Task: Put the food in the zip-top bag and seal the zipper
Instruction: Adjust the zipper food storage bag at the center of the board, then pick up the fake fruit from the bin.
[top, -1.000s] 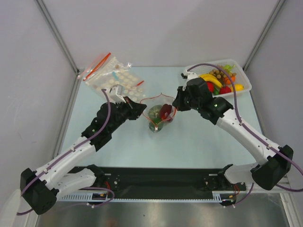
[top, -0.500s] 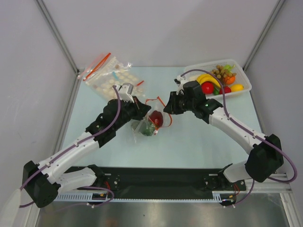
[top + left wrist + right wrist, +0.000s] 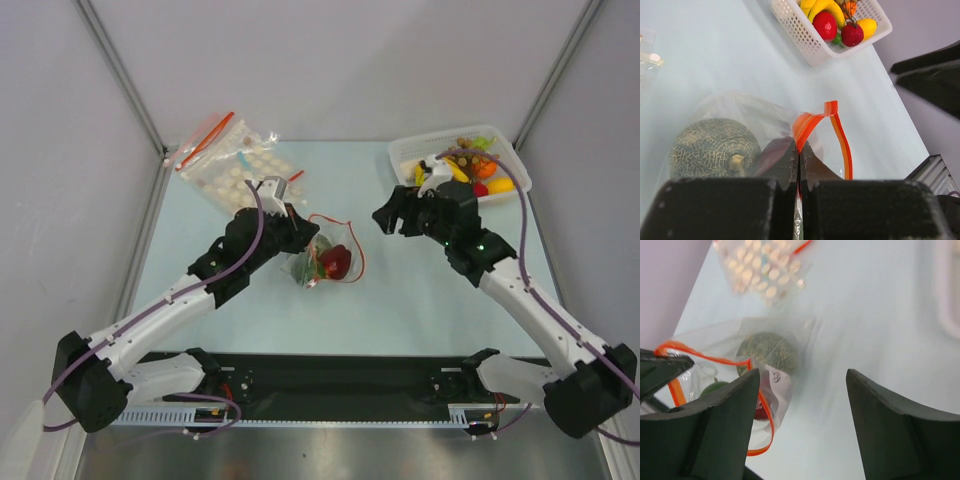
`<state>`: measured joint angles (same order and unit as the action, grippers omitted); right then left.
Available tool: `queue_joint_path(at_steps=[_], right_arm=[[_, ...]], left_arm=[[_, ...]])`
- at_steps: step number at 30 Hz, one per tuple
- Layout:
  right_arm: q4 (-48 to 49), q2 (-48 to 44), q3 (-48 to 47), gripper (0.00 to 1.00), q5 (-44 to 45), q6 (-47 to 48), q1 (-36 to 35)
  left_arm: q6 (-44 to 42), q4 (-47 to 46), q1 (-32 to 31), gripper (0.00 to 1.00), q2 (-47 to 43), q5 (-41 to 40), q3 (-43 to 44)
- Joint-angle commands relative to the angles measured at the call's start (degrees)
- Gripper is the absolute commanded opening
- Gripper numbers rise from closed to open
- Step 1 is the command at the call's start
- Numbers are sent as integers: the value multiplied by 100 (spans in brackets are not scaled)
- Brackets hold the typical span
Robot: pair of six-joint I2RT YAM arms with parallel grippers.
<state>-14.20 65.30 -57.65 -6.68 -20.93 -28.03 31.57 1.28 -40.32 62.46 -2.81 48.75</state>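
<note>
The zip-top bag [image 3: 322,262] is held upright mid-table, its mouth gaping. Its red zipper [image 3: 352,243] curls in a loose loop. Inside the bag sit a rough grey-green ball [image 3: 714,148], a dark red piece [image 3: 773,154] and a dark green ball [image 3: 715,388]. My left gripper [image 3: 800,146] is shut on the zipper's left end [image 3: 810,122]. In the top view the left gripper [image 3: 302,238] is at the bag's upper left. My right gripper [image 3: 386,217] hangs open to the right of the bag, with nothing between its fingers [image 3: 725,405].
A white basket [image 3: 402,152] of toy produce, with yellow bananas [image 3: 450,168], stands at the back right. Clear bags with pale discs [image 3: 232,165] lie at the back left. The table's right edge runs past the basket.
My right gripper opened, let go of the bag's mouth and drew back to the right. The bag sagged, still held by my left gripper, which shifted slightly right.
</note>
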Motion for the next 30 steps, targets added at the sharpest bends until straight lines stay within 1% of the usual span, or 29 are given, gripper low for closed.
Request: queue_joint_path(at_steps=[1,2,5,8,9,11,12,13,15,16,18,20,23,25,26,28,29,30], right_arm=[[672,-544,96,76,859,115,210],[699,-579,96,77,1183,141,306],[489,-361,-141,80,1772,107,517],[181,280,-571,83,2099,-156,1018],[233,569,-633,85,2083,-209,1315],[364,878,-704,88,1987,-333,1580],[443,1201,-747,90,1960,-359,1842],[461,1370,-913,91,1847,-420,1976],[462,1721,-1116,91,1636,-473,2248],[479,2036,-1291,91,1434,-500,2458],[523,2354,-1485,91,1292,-439,2583],[515,2785,-1793,95,1212,-176,2619],[462,3294,-2117,100,1555,-26,2610],[286,3603,-2355,100,2001,115,2601],[234,3874,-2469,100,2117,185,2610],[145,4095,-2751,96,2371,361,2619],[163,4262,-2804,91,2364,431,2645],[232,4315,-2874,90,2312,493,2645]], left_arm=[[112,-452,41,0,56,157,-58],[130,-488,41,0,56,201,-76],[165,-558,41,0,56,237,-129],[121,-524,41,0,13,237,-120],[104,-523,41,0,-5,237,-129],[104,-584,41,0,-84,237,-182],[121,-620,41,0,-119,211,-208],[121,-646,41,0,-137,211,-252],[130,-647,41,0,-146,237,-252],[121,-638,41,0,-137,237,-226],[112,-629,41,0,-137,237,-217],[95,-620,41,0,-137,237,-217],[86,-620,41,0,-137,237,-217],[86,-620,41,0,-111,385,-199],[60,-611,41,1,-111,404,-191],[51,-603,41,0,-120,395,-191],[42,-594,41,1,-111,395,-182],[42,-594,41,1,-120,378,-182]])
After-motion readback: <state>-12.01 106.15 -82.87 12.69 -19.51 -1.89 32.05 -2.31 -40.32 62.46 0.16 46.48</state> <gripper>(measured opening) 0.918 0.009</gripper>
